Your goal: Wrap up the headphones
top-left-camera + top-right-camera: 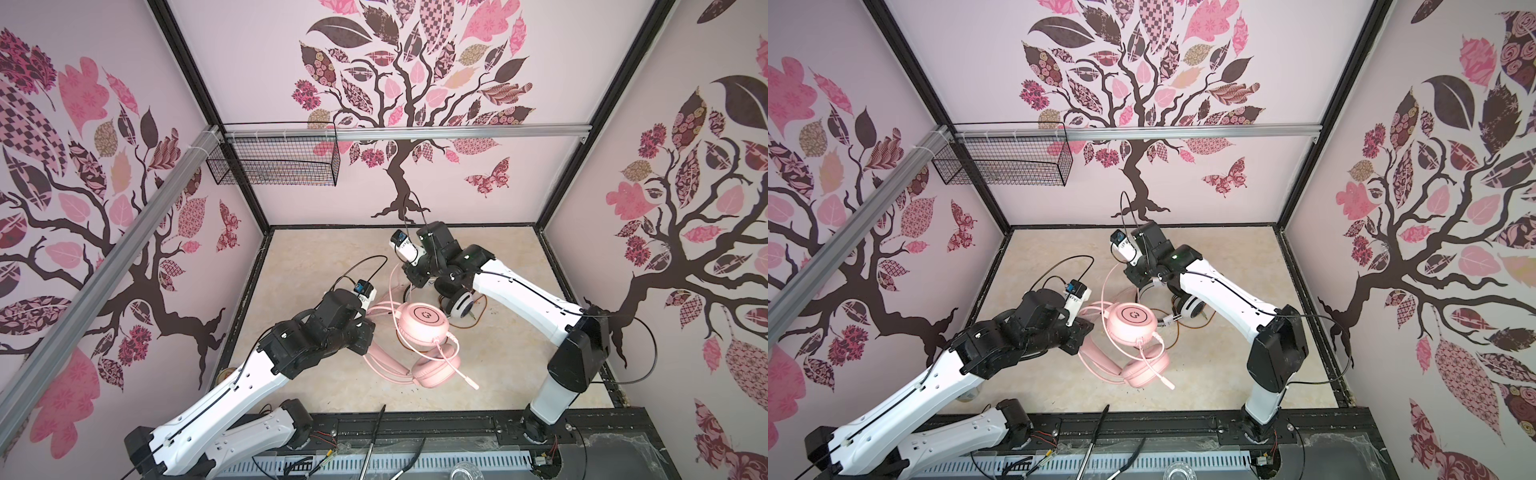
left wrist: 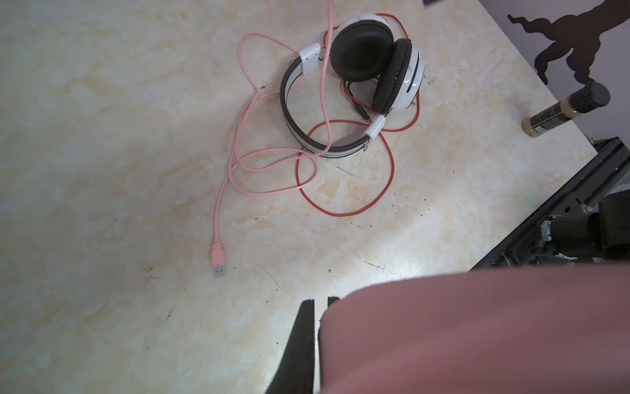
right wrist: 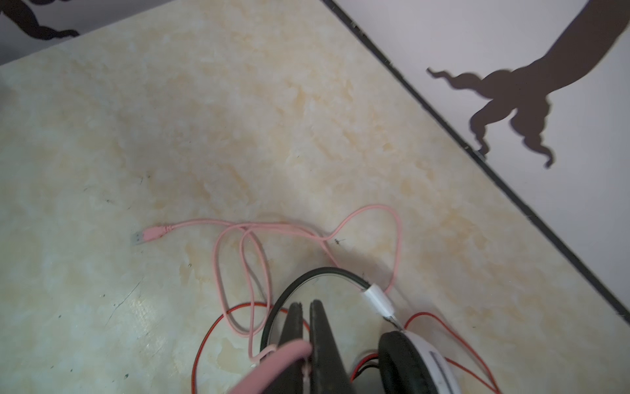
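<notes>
1. Clearly, we find the pink headset [image 1: 424, 322] raised off the counter [image 1: 332, 266] near its middle, with one earcup facing up and the other hanging lower.
2. We see the left fingers [image 2: 305, 320] closed to a thin slit on that headset. It shows as a large pink blur against them in the left wrist view.
3. We see the right fingers [image 3: 320, 327] pressed nearly together, pinching the pink cord [image 3: 283, 354]. The rest of the cord drops to loose loops on the counter and ends in a USB plug [image 2: 218, 259].
4. We find the white-and-black headset [image 2: 361, 51] lying on the counter beneath the right arm. Its orange-red cord [image 2: 392, 167] loops around it, and the pink cord crosses over both.
</notes>
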Tool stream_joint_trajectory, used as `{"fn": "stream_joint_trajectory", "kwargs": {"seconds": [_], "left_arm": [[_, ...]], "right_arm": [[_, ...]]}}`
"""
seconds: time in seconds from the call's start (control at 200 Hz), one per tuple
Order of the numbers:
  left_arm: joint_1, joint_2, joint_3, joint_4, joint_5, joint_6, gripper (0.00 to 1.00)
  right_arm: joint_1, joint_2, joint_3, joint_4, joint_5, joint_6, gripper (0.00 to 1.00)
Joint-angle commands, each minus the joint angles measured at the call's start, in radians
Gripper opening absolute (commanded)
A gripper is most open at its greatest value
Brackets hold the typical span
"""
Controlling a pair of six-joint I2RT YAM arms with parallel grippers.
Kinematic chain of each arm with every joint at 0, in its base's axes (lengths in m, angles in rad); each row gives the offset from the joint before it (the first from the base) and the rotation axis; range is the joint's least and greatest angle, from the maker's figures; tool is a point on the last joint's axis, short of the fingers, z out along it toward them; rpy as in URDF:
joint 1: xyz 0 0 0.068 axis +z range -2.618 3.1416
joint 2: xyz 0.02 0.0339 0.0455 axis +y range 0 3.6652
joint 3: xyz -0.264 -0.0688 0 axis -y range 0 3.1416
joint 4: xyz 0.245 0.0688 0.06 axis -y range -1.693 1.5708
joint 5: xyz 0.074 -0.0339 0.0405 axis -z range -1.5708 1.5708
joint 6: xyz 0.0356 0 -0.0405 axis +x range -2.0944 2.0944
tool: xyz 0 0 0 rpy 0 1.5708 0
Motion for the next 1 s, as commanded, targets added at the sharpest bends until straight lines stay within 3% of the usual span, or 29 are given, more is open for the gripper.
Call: {"fn": "stream_joint_trajectory", "kwargs": {"seconds": [0.0,0.07,0.17,0.275,0.43,0.63,0.775,0.995], "left_arm": [[0.101,0.022,0.088,0.090,0.155,-0.074,0.00],[0.161,0.044,0.138,0.062,0.150,-0.081,0.00],[0.251,0.077,0.204,0.023,0.150,-0.095,0.00],[0.352,0.105,0.254,-0.017,0.154,-0.115,0.00],[0.454,0.118,0.295,-0.040,0.146,-0.120,0.00],[0.455,0.148,0.379,-0.109,0.063,-0.065,0.00],[0.457,0.162,0.407,-0.121,0.048,-0.062,0.00],[0.457,0.180,0.423,-0.114,0.051,-0.066,0.00]], "right_arm": [[-0.001,-0.105,-0.157,0.130,-0.187,0.054,0.17],[-0.008,-0.157,-0.279,0.208,-0.248,0.089,0.47],[-0.060,-0.227,-0.438,0.332,-0.377,0.180,0.62],[-0.127,-0.289,-0.564,0.428,-0.489,0.251,0.64],[-0.143,-0.377,-0.728,0.563,-0.529,0.306,0.69],[-0.141,-0.356,-0.888,0.857,-0.517,0.454,0.70],[-0.120,-0.284,-0.964,1.174,-0.529,0.551,0.72],[-0.025,-0.112,-0.945,1.307,-0.505,0.473,0.68]]}}
